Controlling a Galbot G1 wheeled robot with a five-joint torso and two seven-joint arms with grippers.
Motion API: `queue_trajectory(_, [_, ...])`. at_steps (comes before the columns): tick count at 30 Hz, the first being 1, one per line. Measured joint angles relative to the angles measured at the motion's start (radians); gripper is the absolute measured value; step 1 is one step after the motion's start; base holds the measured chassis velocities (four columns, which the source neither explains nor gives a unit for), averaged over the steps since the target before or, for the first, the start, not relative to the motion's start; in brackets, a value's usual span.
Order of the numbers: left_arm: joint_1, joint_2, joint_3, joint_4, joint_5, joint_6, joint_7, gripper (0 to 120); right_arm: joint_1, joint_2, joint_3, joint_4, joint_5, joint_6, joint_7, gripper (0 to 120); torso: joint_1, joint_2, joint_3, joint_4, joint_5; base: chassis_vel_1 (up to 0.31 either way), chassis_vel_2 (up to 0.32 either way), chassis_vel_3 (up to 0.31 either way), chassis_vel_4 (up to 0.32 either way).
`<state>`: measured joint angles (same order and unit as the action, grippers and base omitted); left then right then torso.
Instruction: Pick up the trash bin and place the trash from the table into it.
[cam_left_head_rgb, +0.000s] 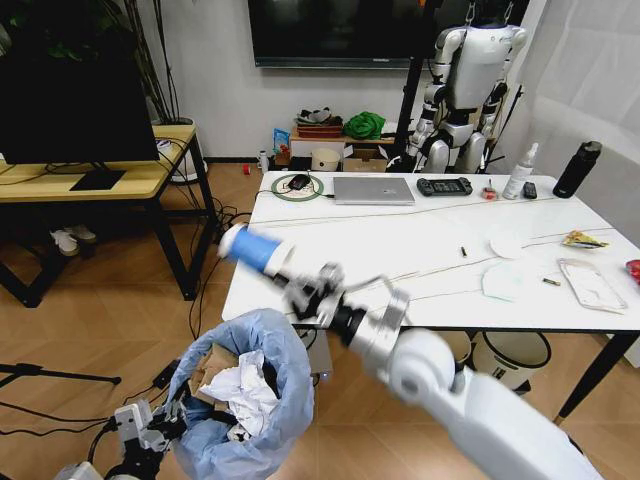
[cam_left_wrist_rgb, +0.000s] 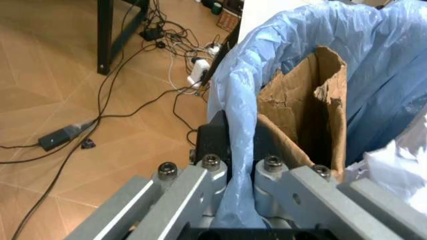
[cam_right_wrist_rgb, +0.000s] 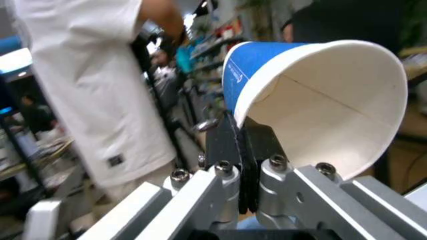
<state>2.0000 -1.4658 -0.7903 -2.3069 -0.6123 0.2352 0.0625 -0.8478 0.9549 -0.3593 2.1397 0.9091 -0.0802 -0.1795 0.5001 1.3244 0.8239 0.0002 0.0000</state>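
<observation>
The trash bin (cam_left_head_rgb: 262, 385), lined with a puffy light-blue bag, stands low at the left in the head view, beside the table's near left corner. Inside lie a crushed brown carton (cam_left_wrist_rgb: 301, 112) and white tissues (cam_left_head_rgb: 245, 392). My left gripper (cam_left_wrist_rgb: 239, 167) is shut on the bag-covered rim. My right gripper (cam_left_head_rgb: 297, 291) is shut on the rim of a blue-white paper cup (cam_left_head_rgb: 252, 248), held tilted above the bin. Its white inside (cam_right_wrist_rgb: 320, 107) faces the right wrist camera. On the marble table (cam_left_head_rgb: 400, 250) remain a round lid (cam_left_head_rgb: 507, 246), white wrappers (cam_left_head_rgb: 503, 282), a yellow wrapper (cam_left_head_rgb: 584, 239) and a red can (cam_left_head_rgb: 634, 270).
At the table's far side lie a laptop (cam_left_head_rgb: 373, 190), game controller (cam_left_head_rgb: 444, 186), white bottle (cam_left_head_rgb: 518, 172), black bottle (cam_left_head_rgb: 577, 169) and thin green coil. A yellow desk (cam_left_head_rgb: 90, 180) stands at the left. Cables (cam_left_wrist_rgb: 100, 120) run across the floor. A cream bucket (cam_left_head_rgb: 512, 355) sits under the table.
</observation>
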Motion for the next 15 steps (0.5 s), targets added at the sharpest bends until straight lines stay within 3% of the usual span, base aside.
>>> queue_trajectory(2, [-0.001, -0.005, 0.000, -0.003, 0.001, 0.001, -0.002, 0, -0.043, -0.040, -0.066, 0.029, -0.055, 0.001, -0.001, 0, 0.000, 0.000, 0.000, -0.0002, 0.0000, 0.000, 0.000, 0.000, 0.000])
queue_trajectory(6, [-0.001, -0.008, 0.001, -0.006, 0.003, 0.002, -0.003, 0, -0.083, -0.067, -0.093, 0.041, -0.115, -0.006, 0.009, 0, 0.000, 0.000, 0.000, -0.0003, 0.0001, 0.000, 0.000, 0.000, 0.000])
queue_trajectory(15, [-0.006, -0.020, 0.021, -0.008, 0.020, 0.005, -0.007, 0, -0.160, -0.105, -0.079, 0.055, -0.230, -0.081, 0.121, 34, 0.000, 0.000, 0.000, -0.0003, 0.0001, 0.000, 0.000, 0.000, 0.000])
